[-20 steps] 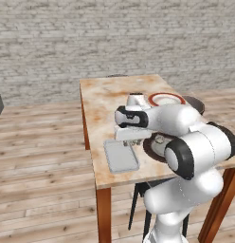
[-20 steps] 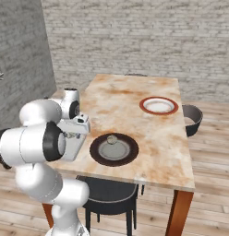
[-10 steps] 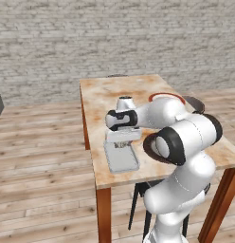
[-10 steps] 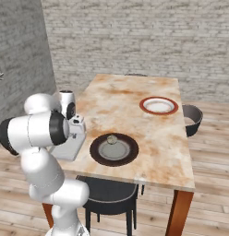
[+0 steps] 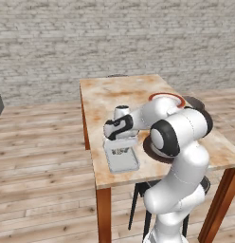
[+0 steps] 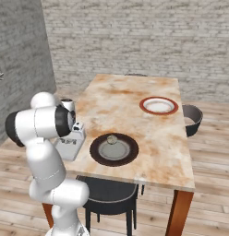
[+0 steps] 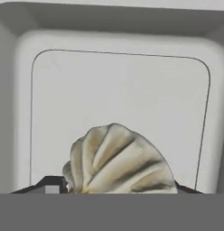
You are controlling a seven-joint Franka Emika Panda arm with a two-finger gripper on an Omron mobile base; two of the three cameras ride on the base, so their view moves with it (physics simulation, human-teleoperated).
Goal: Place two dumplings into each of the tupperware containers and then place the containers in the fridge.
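A ribbed beige dumpling [image 7: 118, 160] sits between my fingertips, with my gripper [image 7: 117, 188] shut on it. It hangs just above the floor of a light-grey tupperware container [image 7: 118, 76]. That container [image 5: 122, 160] lies near the table's front left corner, and the gripper [image 5: 120, 148] points down into it. From the right it shows as the tray [image 6: 69, 148] under the hand [image 6: 77, 132]. Another dumpling [image 6: 111, 139] rests on the dark brown plate [image 6: 99, 156]. The fridge is out of view.
A red-rimmed white plate [image 6: 158, 105] stands at the table's far right. A dark chair [image 6: 192, 117] is beside the table and another [image 6: 109, 196] sits under its front edge. The wooden table's front edge [image 5: 138, 178] is close to the container.
The arm has swung from the dark brown plate's side to the left and lowered the hand, with the dumpling in it, over the container.
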